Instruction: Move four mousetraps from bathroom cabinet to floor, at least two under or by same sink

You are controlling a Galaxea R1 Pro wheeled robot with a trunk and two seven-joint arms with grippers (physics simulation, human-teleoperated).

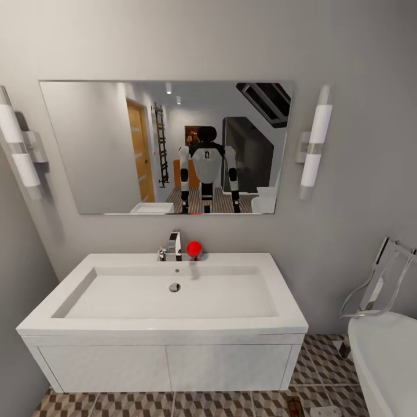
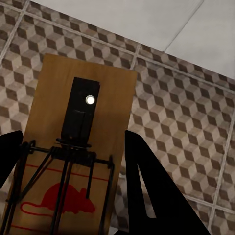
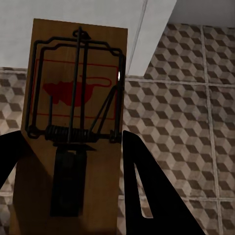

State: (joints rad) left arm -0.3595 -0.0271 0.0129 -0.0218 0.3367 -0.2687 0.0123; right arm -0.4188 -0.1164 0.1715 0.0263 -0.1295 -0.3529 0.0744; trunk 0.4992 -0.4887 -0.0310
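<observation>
Head view: I'm parked square in front of the sink (image 1: pixel 174 295), white drawer unit (image 1: pixel 168 366) under it, mirror (image 1: pixel 165 147) above, chrome tap (image 1: pixel 172 246) with a red ball (image 1: pixel 194 249) at 12 o'clock of the basin. Cube-pattern bathroom floor (image 1: pixel 145 405) shows along the bottom edge, bathtub (image 1: pixel 388 359) at 4 o'clock.

Left wrist view: left gripper (image 2: pixel 73 166) straddles a mousetrap (image 2: pixel 78 142), dark fingers either side of the board. Looks like it's clamped on the trap, board held above the tiles, white unit front at the far edge. Long axis runs along the fingers; the dark trigger plate end points away from the wrist, toward 12–1 o'clock, red mouse print nearest the camera.

Right wrist view: right gripper (image 3: pixel 68 161) the same story on a second mousetrap (image 3: pixel 73 122), fingers flanking the board, I judge it gripped. Here it's flipped: spring and red mouse at the far end, dark plate near the wrist, long axis pointing to 12 o'clock toward the white unit and floor.

Progress (my read only): two traps in hand and carried to the sink, neither set down yet. There's a tan thing on the tiles at 5 o'clock in the head view, too cropped to call. Left: lay these two beside the unit, then account for the other two
</observation>
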